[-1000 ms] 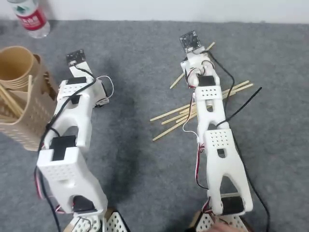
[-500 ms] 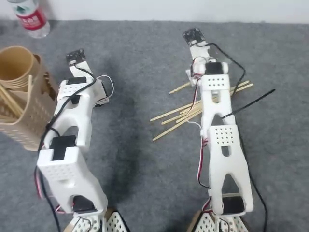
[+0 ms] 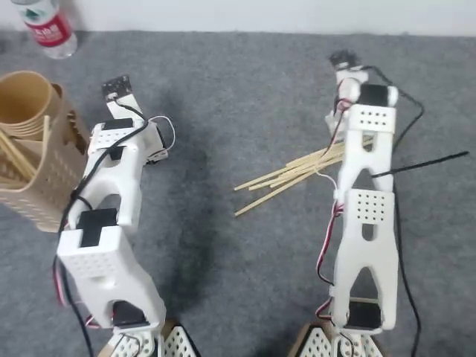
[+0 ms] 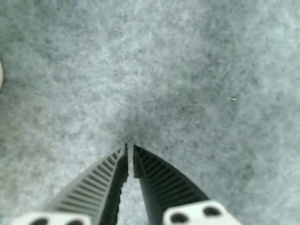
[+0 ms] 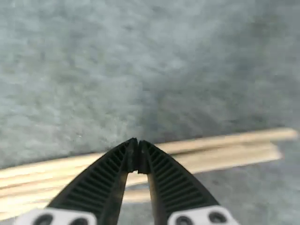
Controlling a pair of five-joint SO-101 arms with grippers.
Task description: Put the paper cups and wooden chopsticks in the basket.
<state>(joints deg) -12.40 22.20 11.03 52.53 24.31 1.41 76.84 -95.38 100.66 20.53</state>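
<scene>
At the far left of the grey desk (image 3: 223,82), the basket (image 3: 41,190) already held a nested stack of paper cups (image 3: 26,104) and a few wooden chopsticks (image 3: 15,160) leaning inside it. A plastic bottle (image 3: 46,26) lay behind the basket. Just right of the basket, the left gripper (image 4: 130,152) hung over bare felt with its jaws together and nothing between them.

Right of centre, a loose bundle of chopsticks (image 3: 286,175) lay fanned across the desk, well apart from the basket. The right gripper (image 5: 137,149) hovered at the bundle's far end, jaws pressed together, its tips just above the sticks (image 5: 225,143) and clamped on none of them.

By my reading, the cups were done and the step in hand was collecting the chopsticks on the desk. The next move would call for the right gripper to part its jaws, drop onto 1 or more sticks near their middle, close firmly, then carry them leftward to the basket, perhaps handing over to the left arm.
</scene>
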